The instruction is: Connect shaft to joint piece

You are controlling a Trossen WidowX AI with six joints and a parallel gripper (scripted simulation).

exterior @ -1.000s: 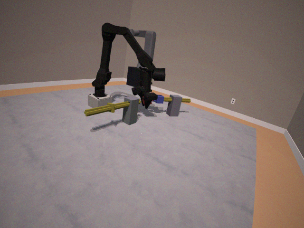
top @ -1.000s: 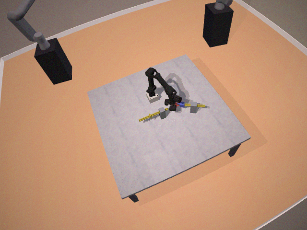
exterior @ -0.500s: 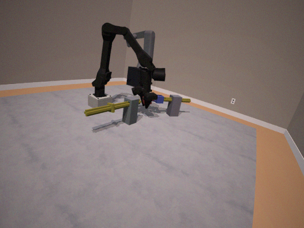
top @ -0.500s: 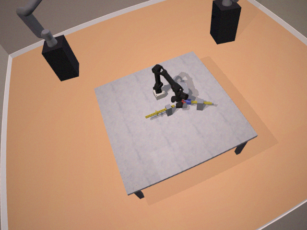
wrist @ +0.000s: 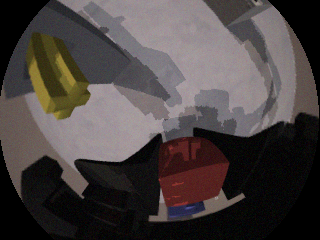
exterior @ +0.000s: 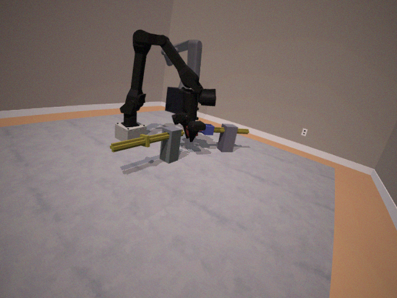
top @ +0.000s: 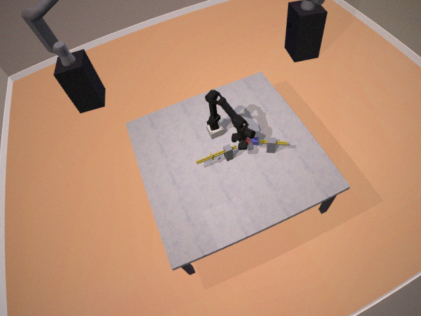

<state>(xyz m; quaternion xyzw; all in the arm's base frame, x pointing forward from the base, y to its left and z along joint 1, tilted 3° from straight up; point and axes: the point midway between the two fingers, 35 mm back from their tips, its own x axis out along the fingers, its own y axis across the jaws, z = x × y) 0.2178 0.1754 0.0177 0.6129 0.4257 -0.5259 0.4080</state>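
Gripping the red joint piece (top: 248, 140) (exterior: 187, 130) (wrist: 192, 172), the pincer (top: 247, 141) (exterior: 191, 133) (wrist: 178, 134) points downward, one black finger on each side of it. From above, taking the pincer as the dial's centre: a blue piece (top: 255, 140) (exterior: 208, 129) (wrist: 186, 209) lies at three o'clock, just beside the red one, and farther out that way the yellow first shaft (top: 282, 143) (exterior: 242, 131) passes through its grey block (top: 271, 146) (exterior: 227, 138). The second block (top: 228, 153) (exterior: 170, 146) stands toward eight o'clock, carrying the yellow second shaft (top: 204, 160) (exterior: 126, 144) (wrist: 56, 80), which has a small collar (top: 212, 156) (exterior: 146, 140) on its outer stretch. The two shafts meet at a shallow angle. In the wrist view the second shaft's near end sits at ten o'clock, apart from the red piece, which is at five; the shaft is outside it. Whether the opening lines up, I cannot tell. The arm's pale base (top: 213, 135) (exterior: 120, 132) is between nine and ten o'clock from above, on the grey table (top: 224, 204) (exterior: 208, 224).
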